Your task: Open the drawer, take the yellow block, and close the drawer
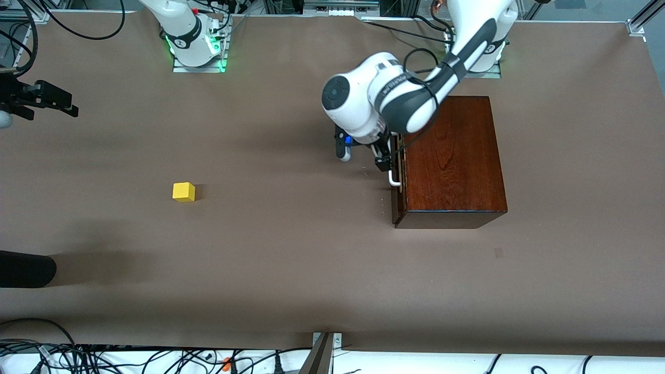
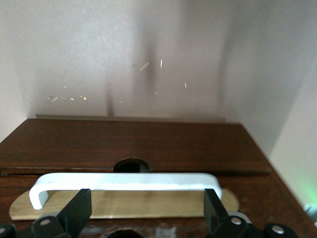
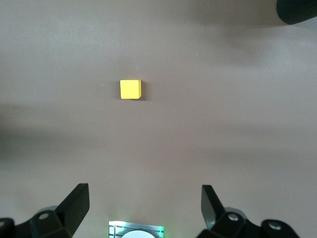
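At the left arm's end of the brown surface [image 1: 291,259], the front view showed the left gripper [image 1: 387,169] at the white U-shaped bar handle [image 1: 395,179] of the glossy dark mahogany box [image 1: 452,156], its drawer [image 1: 399,176] shut. The small bright-yellow cube [image 1: 184,191] lay on the surface, well apart, toward the right arm's end. The right gripper [image 1: 49,101] waited there.

The left wrist view showed fingers [image 2: 77,210] apart, spaced along the handle [image 2: 124,182]; closing off-centre could slip.

The right wrist view showed spread fingers [image 3: 74,203] well to the side of the cube [image 3: 131,89].
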Robot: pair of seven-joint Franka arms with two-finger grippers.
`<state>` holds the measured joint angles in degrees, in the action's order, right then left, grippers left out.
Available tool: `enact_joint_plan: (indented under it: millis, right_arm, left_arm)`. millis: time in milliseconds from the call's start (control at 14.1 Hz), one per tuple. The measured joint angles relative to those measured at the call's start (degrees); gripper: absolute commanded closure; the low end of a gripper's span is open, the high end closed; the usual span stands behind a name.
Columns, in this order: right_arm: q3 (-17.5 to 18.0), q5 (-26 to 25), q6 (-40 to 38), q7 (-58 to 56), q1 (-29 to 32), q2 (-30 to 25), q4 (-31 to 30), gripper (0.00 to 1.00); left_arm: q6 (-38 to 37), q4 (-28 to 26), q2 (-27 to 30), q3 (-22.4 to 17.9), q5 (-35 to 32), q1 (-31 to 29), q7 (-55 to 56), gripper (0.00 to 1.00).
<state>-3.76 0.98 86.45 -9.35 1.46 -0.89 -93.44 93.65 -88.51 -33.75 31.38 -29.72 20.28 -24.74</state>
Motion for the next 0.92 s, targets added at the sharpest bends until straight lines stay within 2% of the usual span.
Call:
enact_joint_plan:
  millis: [213, 497, 710, 923]
  right_arm:
    - [0.0, 0.0, -0.1, 0.0, 0.0, 0.0, 0.0, 0.00]
    - [-0.1, 0.0, -1.0, 0.1, 0.5, 0.0, 0.0, 0.00]
    - [-0.2, 0.0, -1.2, 0.1, 0.6, 0.0, 0.0, 0.00]
    - [-0.2, 0.0, -1.3, 0.1, 0.6, 0.0, 0.0, 0.00]
  left_arm:
    - [0.2, 2.2, 0.4, 0.3, 0.2, 2.7, 13.3, 0.00]
    - [-1.6, 8.6, 2.9, 0.2, 6.2, 2.6, 30.1, 0.00]
    - [-7.0, 14.7, 6.0, -0.3, 10.0, -1.8, 42.9, 0.00]
    - [-12.2, 19.4, 7.4, -0.3, 12.1, -8.3, 47.0, 0.00]
